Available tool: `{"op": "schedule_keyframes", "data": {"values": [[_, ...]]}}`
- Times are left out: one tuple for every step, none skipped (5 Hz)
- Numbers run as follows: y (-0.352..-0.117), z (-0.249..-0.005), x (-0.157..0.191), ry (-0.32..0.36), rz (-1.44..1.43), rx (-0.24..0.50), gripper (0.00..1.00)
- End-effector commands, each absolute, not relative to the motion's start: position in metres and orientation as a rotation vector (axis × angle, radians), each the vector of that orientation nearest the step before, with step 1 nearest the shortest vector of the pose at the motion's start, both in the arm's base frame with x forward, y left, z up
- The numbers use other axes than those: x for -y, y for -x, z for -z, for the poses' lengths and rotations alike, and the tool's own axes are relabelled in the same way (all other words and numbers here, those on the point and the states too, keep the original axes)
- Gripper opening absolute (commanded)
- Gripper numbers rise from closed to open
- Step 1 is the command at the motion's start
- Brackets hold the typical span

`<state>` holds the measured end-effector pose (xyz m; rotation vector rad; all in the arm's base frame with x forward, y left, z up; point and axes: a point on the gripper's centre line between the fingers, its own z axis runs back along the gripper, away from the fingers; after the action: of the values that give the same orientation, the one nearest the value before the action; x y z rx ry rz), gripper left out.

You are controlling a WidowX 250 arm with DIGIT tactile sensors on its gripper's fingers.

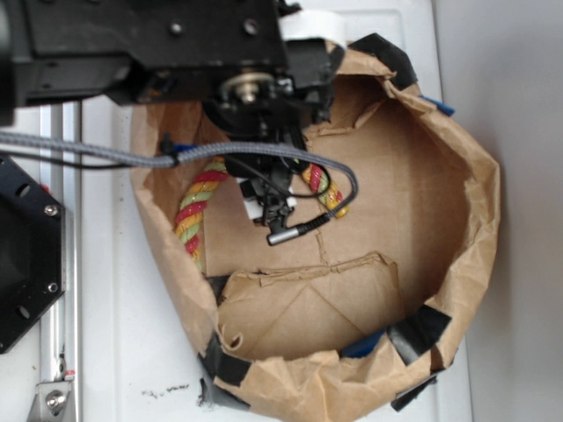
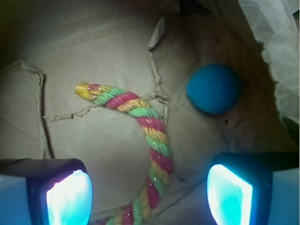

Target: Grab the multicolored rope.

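A white desk (image 1: 114, 352) carried a wide brown paper bag (image 1: 466, 264), its rim patched with black tape. The robot arm (image 1: 149, 44) reached down into it from above. On the bag's floor lay the multicolored rope (image 2: 154, 140), a thick twist of red, yellow and green, curving in an arch. The end effector (image 2: 149, 194) hung above it, wide open and holding nothing, one pad either side of the rope's middle stretch. Further right rested a teal ball (image 2: 214, 88), apart from the rope. The rope looked soft, light and grippy; that middle stretch seemed the best hold.
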<state>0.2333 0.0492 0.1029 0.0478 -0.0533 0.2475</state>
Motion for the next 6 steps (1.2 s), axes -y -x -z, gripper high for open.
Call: {"op": "schedule_keyframes", "data": {"values": [[-0.228,-0.087,-0.065,-0.029,-0.263,0.136,1.0],[-0.237,-0.068,-0.058,-0.008,-0.256,0.135,1.0],[-0.244,-0.06,-0.055,-0.026,-0.265,0.114,1.0],[-0.242,-0.058,-0.055,-0.038,-0.281,0.103,0.96],[-0.24,-0.061,-0.056,-0.05,-0.29,0.125,0.0],[-0.239,-0.064,-0.057,-0.053,-0.288,0.137,0.0]]}}
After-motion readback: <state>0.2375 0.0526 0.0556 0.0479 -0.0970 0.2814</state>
